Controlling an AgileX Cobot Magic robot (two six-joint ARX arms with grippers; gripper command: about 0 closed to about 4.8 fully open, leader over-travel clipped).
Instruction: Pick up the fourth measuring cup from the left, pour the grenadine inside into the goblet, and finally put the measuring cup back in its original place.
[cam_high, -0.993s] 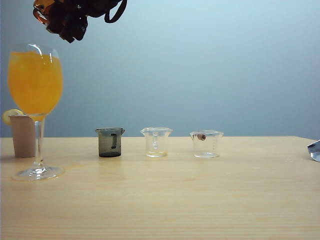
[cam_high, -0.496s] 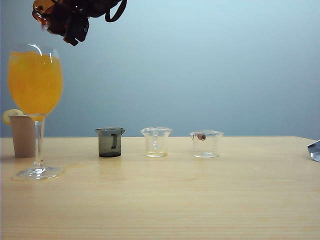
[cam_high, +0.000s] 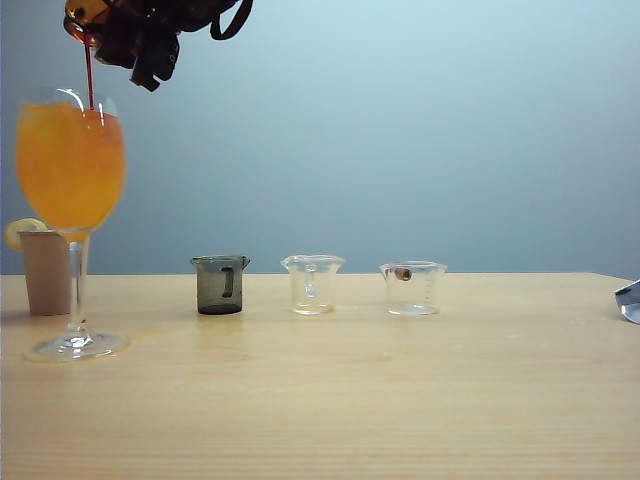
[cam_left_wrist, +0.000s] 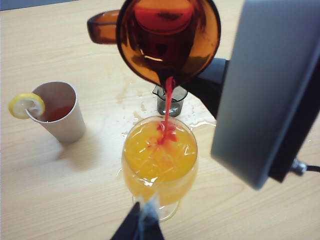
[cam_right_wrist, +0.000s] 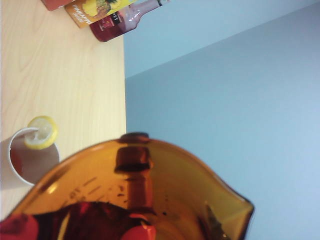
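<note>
My right gripper (cam_high: 150, 40) is high at the exterior view's top left, shut on the amber measuring cup (cam_high: 85, 15), which is tipped spout-down over the goblet (cam_high: 70, 165). A thin red stream of grenadine (cam_high: 89, 75) falls from the cup (cam_left_wrist: 167, 40) into the orange juice, and the grenadine (cam_left_wrist: 167, 105) blooms red at the surface of the goblet (cam_left_wrist: 160, 155). More syrup lies inside the cup (cam_right_wrist: 135, 190). The left gripper (cam_left_wrist: 140, 225) is held high above the table, out of the exterior view, its dark fingers meeting, holding nothing.
A beige tumbler (cam_high: 47, 272) with a lemon slice (cam_left_wrist: 25, 104) stands behind the goblet. On the table stand a smoky grey cup (cam_high: 220, 285) and two clear cups (cam_high: 313, 285) (cam_high: 413, 288). A silvery object (cam_high: 628, 300) is at the right edge. Bottles (cam_right_wrist: 120, 20) lie far off.
The right gripper has rolled the amber cup further over, and a red stream now runs from its spout into the goblet. Nothing else has moved.
</note>
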